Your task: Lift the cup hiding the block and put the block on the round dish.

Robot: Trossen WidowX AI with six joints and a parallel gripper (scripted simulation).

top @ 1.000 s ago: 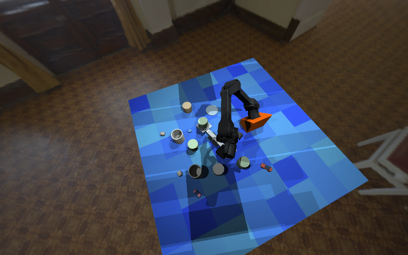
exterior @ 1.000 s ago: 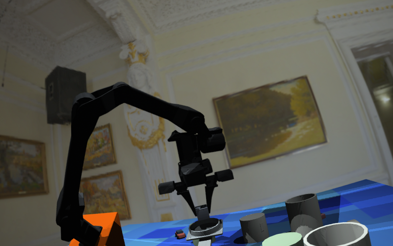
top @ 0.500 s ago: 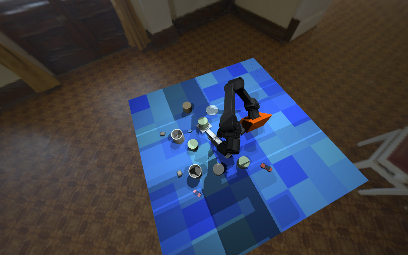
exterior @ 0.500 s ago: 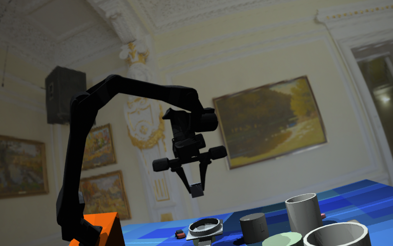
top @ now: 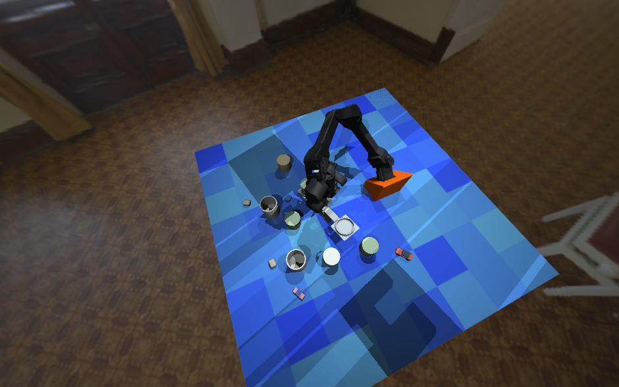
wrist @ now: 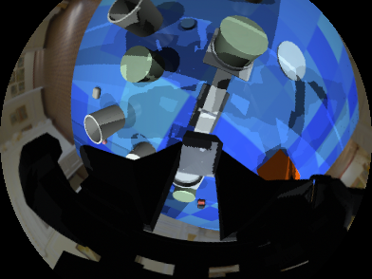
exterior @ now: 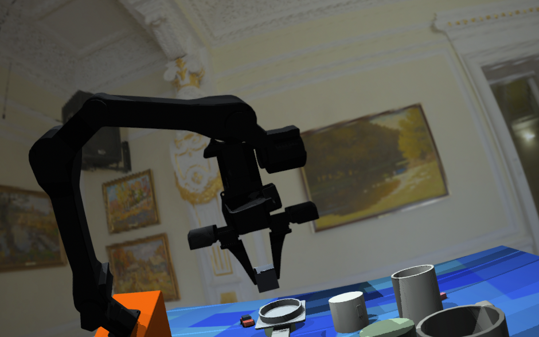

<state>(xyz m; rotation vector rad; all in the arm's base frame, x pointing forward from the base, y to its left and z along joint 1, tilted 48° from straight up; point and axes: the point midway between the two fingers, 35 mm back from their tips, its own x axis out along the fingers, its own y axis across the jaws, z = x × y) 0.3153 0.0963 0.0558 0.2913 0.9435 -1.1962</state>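
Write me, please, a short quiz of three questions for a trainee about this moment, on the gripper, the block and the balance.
1. True or false: the gripper is open and holds nothing.
2. Where is the block? A) on the round dish. B) in the air, between the fingers. C) under a cup.
3. Fill in the colour: in the wrist view, the cup standing on the far end of the balance has a pale ___ top.

Key: 1 false, it is shut on the block. 2 B. 3 green.
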